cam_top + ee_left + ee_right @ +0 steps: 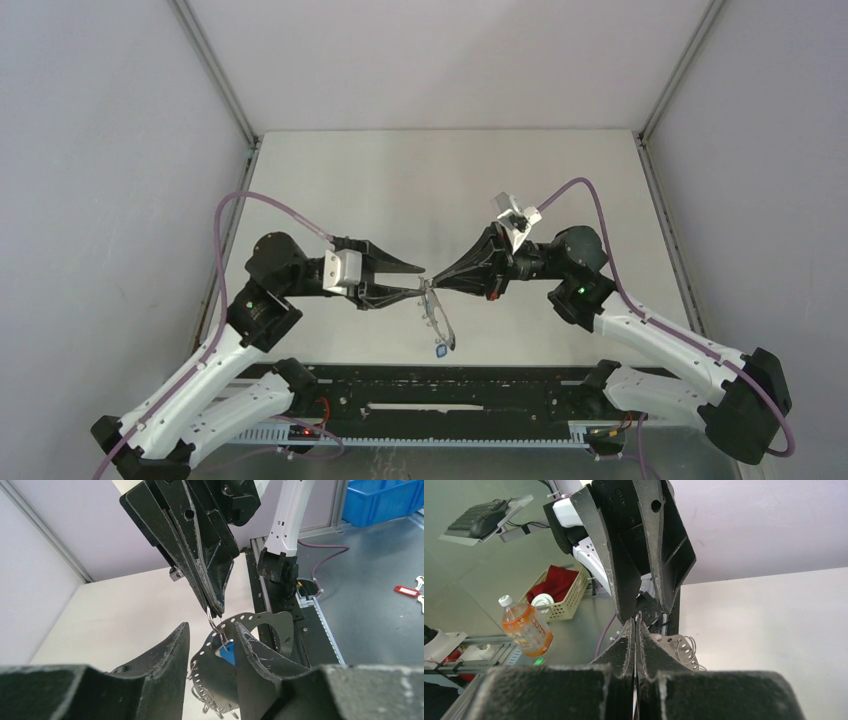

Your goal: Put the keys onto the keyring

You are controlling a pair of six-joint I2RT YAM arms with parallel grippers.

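Note:
The keyring (pixel 438 322), a thin grey metal hoop with punched holes and small wire loops, hangs in the air between the two arms. My right gripper (pixel 432 287) is shut on one wire loop (pixel 212 621) at the top of the ring, and the ring dangles from it. A key's blue tag (pixel 228 653) hangs against the ring and shows low in the top view (pixel 440 351). My left gripper (pixel 212 627) stands open around the ring's upper part, with the ring close to the right-hand finger (pixel 255 652). In the right wrist view the shut gripper (pixel 635 622) hides most of the keyring (pixel 669 642).
A black rail (pixel 450 385) runs along the table's near edge between the arm bases. Grey walls enclose the table on three sides. Off the table are a blue bin (pixel 385 500), a red-tagged key (pixel 407 591), an orange bottle (pixel 526 627) and a basket (pixel 556 592).

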